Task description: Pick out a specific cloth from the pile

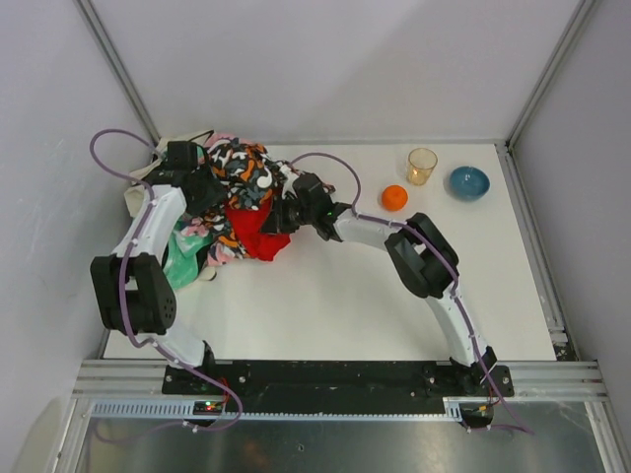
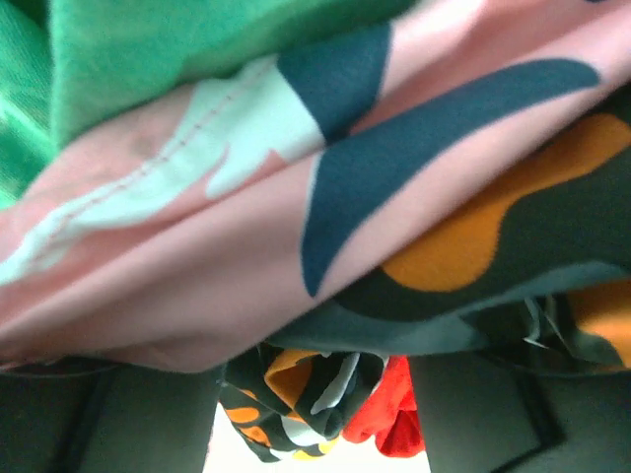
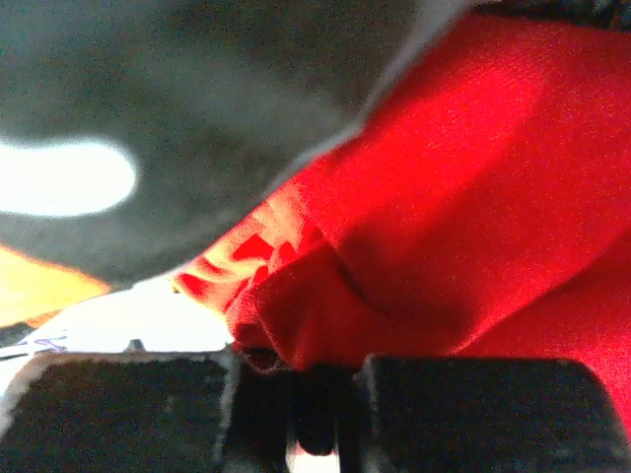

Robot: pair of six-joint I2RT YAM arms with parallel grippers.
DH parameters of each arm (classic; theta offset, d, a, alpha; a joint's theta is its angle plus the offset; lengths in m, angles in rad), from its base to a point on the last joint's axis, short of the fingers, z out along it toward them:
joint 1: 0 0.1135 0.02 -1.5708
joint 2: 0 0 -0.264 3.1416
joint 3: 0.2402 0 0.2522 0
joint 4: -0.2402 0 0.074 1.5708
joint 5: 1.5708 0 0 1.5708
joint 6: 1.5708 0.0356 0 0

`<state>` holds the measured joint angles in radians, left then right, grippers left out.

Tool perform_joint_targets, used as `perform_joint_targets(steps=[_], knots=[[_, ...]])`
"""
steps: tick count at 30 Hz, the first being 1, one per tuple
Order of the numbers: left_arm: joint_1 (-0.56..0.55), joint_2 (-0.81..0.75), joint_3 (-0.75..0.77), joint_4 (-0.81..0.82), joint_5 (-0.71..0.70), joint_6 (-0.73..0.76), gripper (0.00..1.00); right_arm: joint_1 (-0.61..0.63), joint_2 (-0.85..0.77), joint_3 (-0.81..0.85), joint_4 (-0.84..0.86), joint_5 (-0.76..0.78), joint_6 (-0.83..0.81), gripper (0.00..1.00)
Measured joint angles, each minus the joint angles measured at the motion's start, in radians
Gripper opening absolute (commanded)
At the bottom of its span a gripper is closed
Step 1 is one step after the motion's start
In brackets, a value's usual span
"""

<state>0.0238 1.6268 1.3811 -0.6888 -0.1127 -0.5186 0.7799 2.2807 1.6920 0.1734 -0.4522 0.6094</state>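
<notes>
The red cloth [image 1: 254, 235] lies at the right side of the pile [image 1: 240, 163] at the table's back left. My right gripper [image 1: 279, 215] is at the cloth's right edge. In the right wrist view its fingers are nearly together, pinching a fold of the red cloth [image 3: 454, 197], so my right gripper [image 3: 301, 370] is shut on it. My left gripper [image 1: 210, 192] is buried in the pile. In the left wrist view my left gripper [image 2: 315, 419] is open, and beyond its fingers is a bunch of the orange-black-white patterned cloth [image 2: 286, 394], with a bit of the red cloth [image 2: 394, 419] beside it. A pink patterned cloth [image 2: 197, 286] drapes over the lens.
A green cloth [image 1: 182, 254] hangs at the pile's left front. An orange ball [image 1: 394, 197], a clear yellowish cup [image 1: 422, 165] and a blue bowl [image 1: 468, 182] stand at the back right. Enclosure walls rise close behind and beside the table.
</notes>
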Motion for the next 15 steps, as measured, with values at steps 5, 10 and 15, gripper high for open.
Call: perform_joint_targets(steps=[5,10,15], knots=[[0.001,-0.057,-0.045,0.016,0.048,-0.016,0.95,-0.003,-0.088,-0.013,-0.147,0.077,-0.074,0.0],[0.003,-0.199,-0.15,0.026,0.108,-0.043,0.99,-0.011,-0.338,-0.066,-0.291,0.206,-0.166,0.0],[-0.013,-0.391,-0.226,0.015,0.128,-0.079,1.0,-0.021,-0.601,-0.092,-0.379,0.331,-0.242,0.0]])
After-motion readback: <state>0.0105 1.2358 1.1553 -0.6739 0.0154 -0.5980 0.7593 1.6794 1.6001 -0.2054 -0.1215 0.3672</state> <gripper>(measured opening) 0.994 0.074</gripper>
